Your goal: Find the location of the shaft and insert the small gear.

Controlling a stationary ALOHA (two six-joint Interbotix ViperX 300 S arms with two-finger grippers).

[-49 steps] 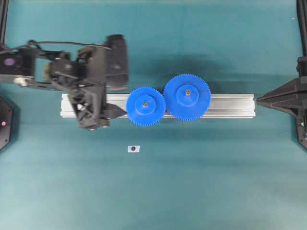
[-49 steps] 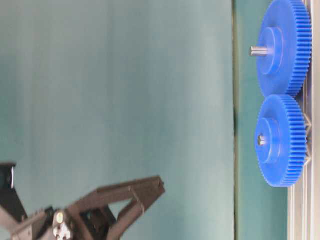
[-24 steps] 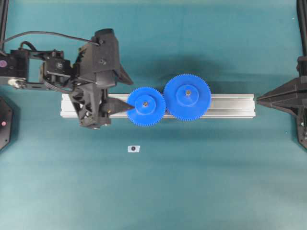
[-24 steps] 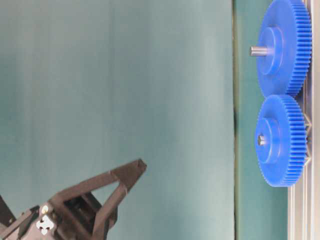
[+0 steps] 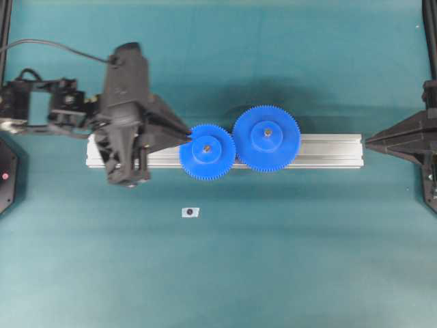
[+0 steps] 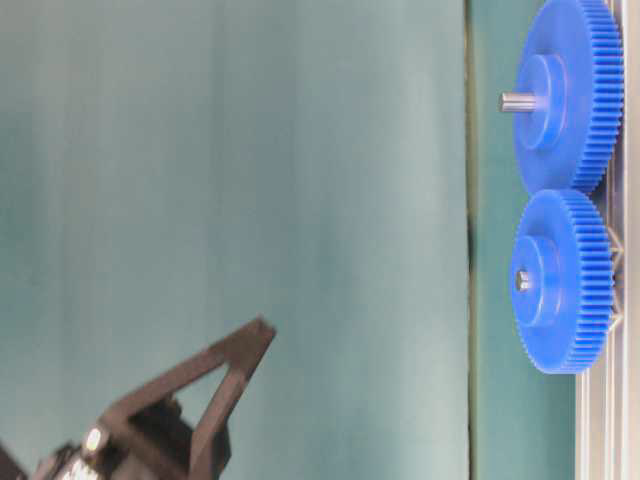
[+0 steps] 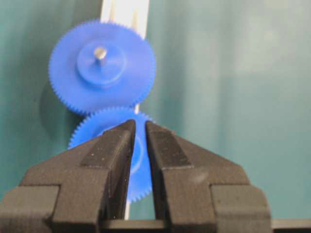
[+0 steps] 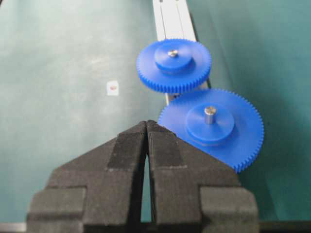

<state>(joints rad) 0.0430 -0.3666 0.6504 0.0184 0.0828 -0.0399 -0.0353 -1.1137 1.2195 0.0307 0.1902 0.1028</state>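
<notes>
The small gear point(image 5: 207, 152) sits flat on the aluminium rail point(image 5: 328, 150), its teeth meshed with the larger blue gear point(image 5: 266, 138). The shaft point(image 5: 207, 146) shows as a grey tip in the small gear's hub, also in the table-level view point(image 6: 521, 281) and the right wrist view point(image 8: 172, 53). My left gripper point(image 5: 190, 133) hovers by the small gear's upper left edge, its jaws a narrow gap apart and empty. In the left wrist view point(image 7: 140, 124) the small gear point(image 7: 90, 131) lies mostly behind its fingers. My right gripper point(image 5: 369, 142) is shut and empty at the rail's right end.
A small white tag with a dark dot point(image 5: 190, 212) lies on the teal mat below the rail, also in the right wrist view point(image 8: 112, 88). The larger gear point(image 8: 211, 127) carries its own taller grey pin. The left arm's body overlaps the rail's left end.
My left gripper has swung its fingertips from the small gear's left side up to its upper left edge and risen away from the table. The gears and the right arm have not moved.
</notes>
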